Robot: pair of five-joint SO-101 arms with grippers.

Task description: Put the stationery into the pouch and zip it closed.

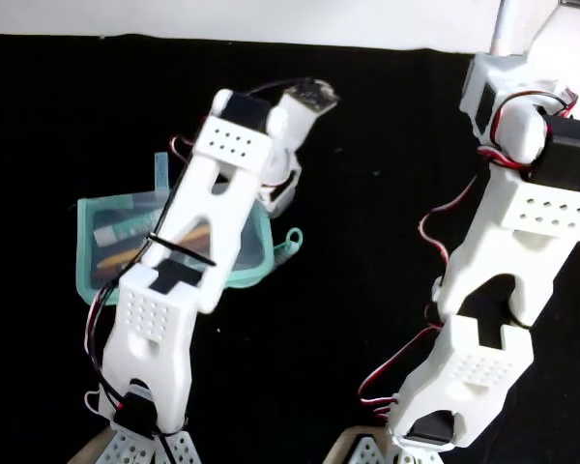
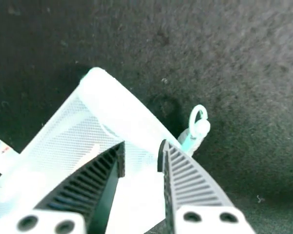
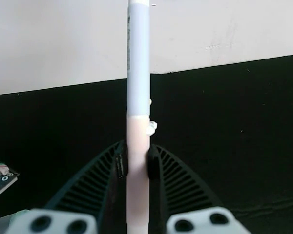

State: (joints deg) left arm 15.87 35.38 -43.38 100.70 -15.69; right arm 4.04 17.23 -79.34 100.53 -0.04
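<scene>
Stationery shows through the mesh of the pouch (image 1: 116, 242), which lies flat in the left half of the bench (image 1: 367, 145), about midway between its near and far edges. A yellow pencil (image 1: 126, 259) and a pale block (image 1: 116, 230) are already inside. The left arm (image 1: 203, 222) rises from the near edge and leans forward over the pouch, its wrist bent down at the pouch's right end. There the left gripper (image 2: 140, 152) is slightly open over the pouch's end, with nothing between its ribbed fingers. It does not pin the bag or keep its mouth lifted. Just beside that gripper, the zipper pull (image 2: 198, 127) with its small ring rests on the black cloth, untouched, so the zipping is not yet done. Well apart, near the right edge, the right arm (image 1: 503, 290) stands tall and folded back toward the far edge. The right gripper (image 3: 136, 163) is clamped on a pale pen (image 3: 138, 73) that stands upright between its fingers, high above the bench, likely held clear until it can be carried across to the pouch.
</scene>
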